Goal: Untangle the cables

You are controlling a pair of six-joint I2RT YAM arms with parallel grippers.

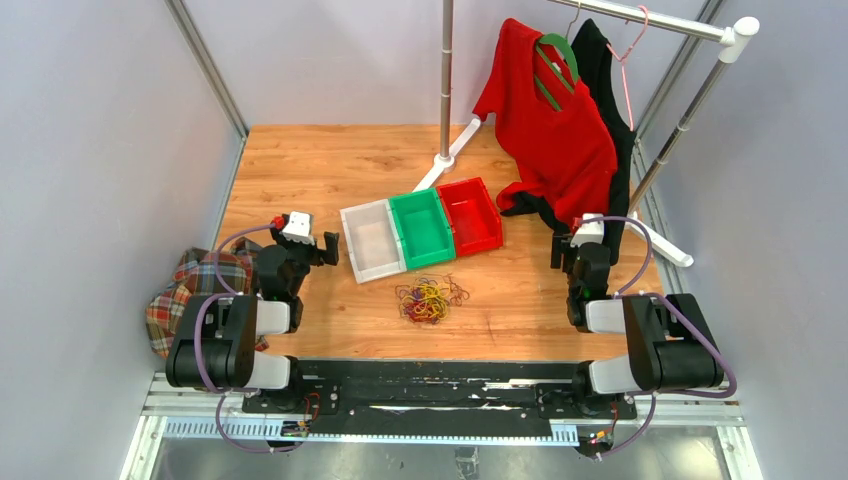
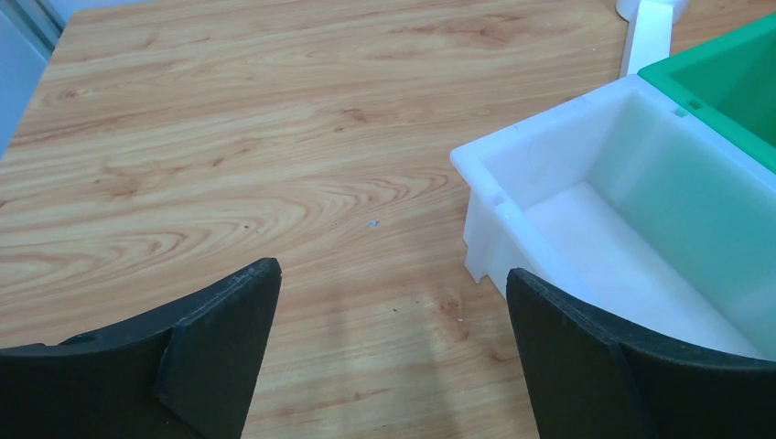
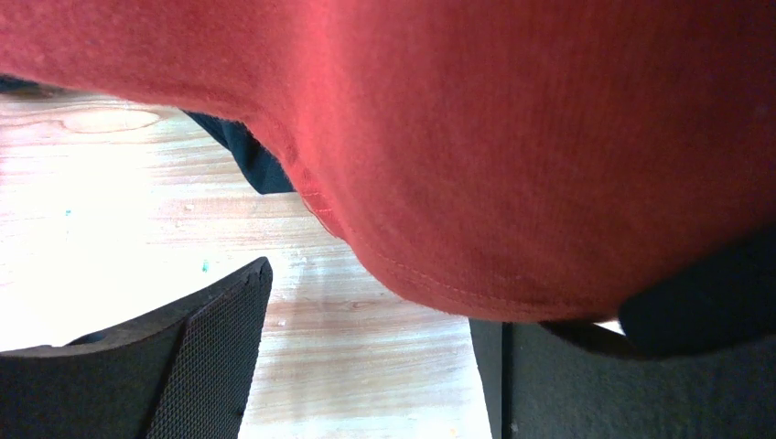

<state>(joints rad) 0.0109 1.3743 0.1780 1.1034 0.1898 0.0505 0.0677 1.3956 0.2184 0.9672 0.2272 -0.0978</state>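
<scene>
Left claw (image 2: 389,279) and right claw (image 3: 375,302) are seen spread wide, nothing gripped. The cables (image 1: 428,298) are heaped on the worktop (image 1: 330,160) between them, near the green bin (image 1: 422,228). One outer loop should be pinched while the heap is pinned.

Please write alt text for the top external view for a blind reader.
A tangle of thin coloured cables lies on the wooden table near three bins. The left tool and right tool are apart from it.
</scene>
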